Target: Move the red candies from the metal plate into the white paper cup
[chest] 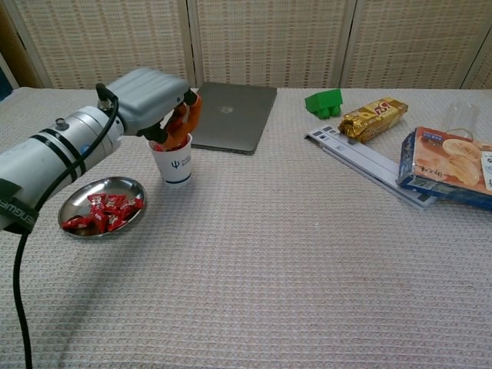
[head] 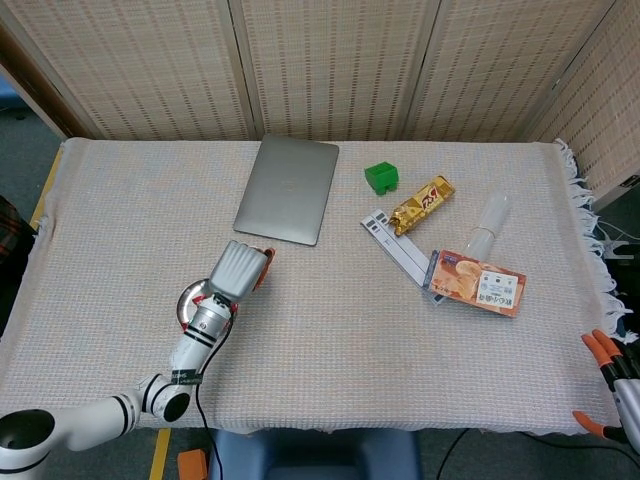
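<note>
While head view hides the white paper cup (chest: 174, 161), the left robot hand (chest: 157, 104) (grasp unclear) covers it.

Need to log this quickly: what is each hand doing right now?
Left hand: fingers curled over the white paper cup; holding candy cannot be told.
Right hand: empty, fingers apart.

Little can be read. The white paper cup (chest: 176, 163), left of centre in the chest view, bears a small dark blue trident-like mark on its side. The closed laptop (chest: 231, 116) behind it shows a faint logo on its lid. Printing on the gold snack bar (chest: 373, 118) and the chip box (chest: 448, 165) at the right is too small to read.
</note>
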`<control>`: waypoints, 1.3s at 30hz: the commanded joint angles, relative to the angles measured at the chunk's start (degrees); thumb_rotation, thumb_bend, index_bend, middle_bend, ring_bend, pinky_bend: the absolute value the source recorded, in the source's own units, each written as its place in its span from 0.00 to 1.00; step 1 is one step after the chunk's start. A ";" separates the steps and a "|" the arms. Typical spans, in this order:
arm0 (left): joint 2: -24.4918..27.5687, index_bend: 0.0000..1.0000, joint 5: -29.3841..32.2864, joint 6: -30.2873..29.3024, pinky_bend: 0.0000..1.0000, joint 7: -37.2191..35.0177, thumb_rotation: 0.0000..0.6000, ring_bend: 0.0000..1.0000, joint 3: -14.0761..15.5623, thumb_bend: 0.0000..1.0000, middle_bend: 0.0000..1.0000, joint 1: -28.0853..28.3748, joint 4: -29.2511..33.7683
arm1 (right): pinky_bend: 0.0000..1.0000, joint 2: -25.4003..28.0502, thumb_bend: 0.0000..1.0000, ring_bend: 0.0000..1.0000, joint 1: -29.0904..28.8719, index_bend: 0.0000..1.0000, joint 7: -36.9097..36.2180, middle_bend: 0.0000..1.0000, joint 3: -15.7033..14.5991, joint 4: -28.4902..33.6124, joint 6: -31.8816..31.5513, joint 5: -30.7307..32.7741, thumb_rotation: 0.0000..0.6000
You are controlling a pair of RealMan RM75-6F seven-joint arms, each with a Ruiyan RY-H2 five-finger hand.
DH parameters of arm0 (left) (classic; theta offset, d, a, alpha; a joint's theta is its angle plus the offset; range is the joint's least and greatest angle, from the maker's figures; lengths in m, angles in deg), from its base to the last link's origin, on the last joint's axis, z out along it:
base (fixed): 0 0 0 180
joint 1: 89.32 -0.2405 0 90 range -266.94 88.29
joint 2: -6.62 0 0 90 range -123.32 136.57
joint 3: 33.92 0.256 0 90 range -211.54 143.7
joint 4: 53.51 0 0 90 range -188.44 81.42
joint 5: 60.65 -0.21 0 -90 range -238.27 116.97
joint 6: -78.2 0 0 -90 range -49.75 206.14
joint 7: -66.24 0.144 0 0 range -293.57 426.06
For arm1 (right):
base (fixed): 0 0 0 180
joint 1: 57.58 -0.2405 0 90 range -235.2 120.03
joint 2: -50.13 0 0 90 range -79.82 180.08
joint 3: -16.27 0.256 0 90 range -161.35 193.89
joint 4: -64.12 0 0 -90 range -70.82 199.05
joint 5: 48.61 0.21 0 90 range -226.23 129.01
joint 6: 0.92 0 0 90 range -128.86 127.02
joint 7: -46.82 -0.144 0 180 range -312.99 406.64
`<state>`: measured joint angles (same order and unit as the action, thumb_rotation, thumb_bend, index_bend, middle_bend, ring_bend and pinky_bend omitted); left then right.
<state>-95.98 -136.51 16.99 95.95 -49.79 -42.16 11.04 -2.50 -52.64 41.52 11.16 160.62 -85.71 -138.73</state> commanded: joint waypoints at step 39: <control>3.81 0.07 3.36 3.59 1.00 -3.58 1.00 0.44 2.26 0.40 0.19 1.73 -0.19 | 0.00 -0.13 0.06 0.00 -0.13 0.00 0.57 0.00 0.41 0.29 0.64 0.97 1.00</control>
<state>-92.51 -133.04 20.91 92.60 -47.61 -40.27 10.27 -2.63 -52.77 42.09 11.56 160.90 -85.08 -137.77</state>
